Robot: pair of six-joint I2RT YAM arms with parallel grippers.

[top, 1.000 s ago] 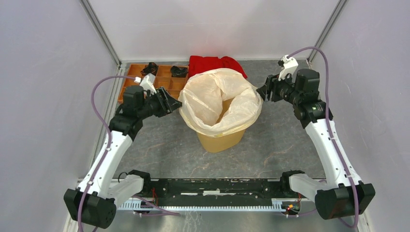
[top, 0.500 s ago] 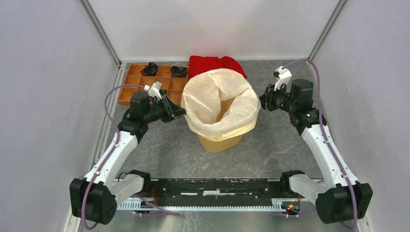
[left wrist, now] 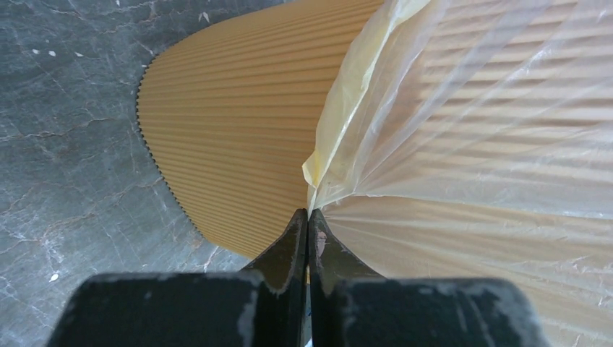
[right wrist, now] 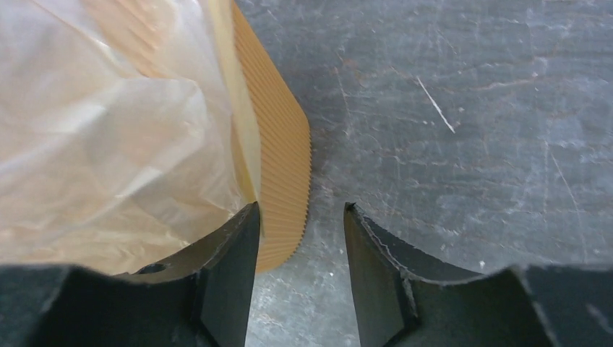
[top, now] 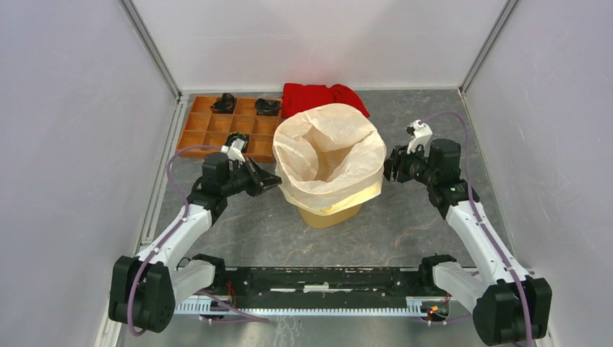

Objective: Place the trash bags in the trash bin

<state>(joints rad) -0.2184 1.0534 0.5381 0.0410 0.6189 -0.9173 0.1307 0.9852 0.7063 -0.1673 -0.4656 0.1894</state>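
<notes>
The yellow-orange trash bin stands mid-table with the cream translucent trash bag lining it and folded down over the rim. My left gripper is at the bin's left side. Its jaws are shut, pinching a corner of the bag's hanging edge against the ribbed bin wall. My right gripper is at the bin's right side and open. In the right wrist view the gripper has its left finger beside the bag and bin wall, and nothing is held.
A brown wooden compartment tray lies at the back left with black items in its far cells. A red cloth lies behind the bin. Grey enclosure walls stand close on both sides.
Both arms have moved down and nearer along the bin's sides. The left gripper has shut on the bag's edge. The right gripper narrowed a little. The bag's skirt sits lower on the bin.
</notes>
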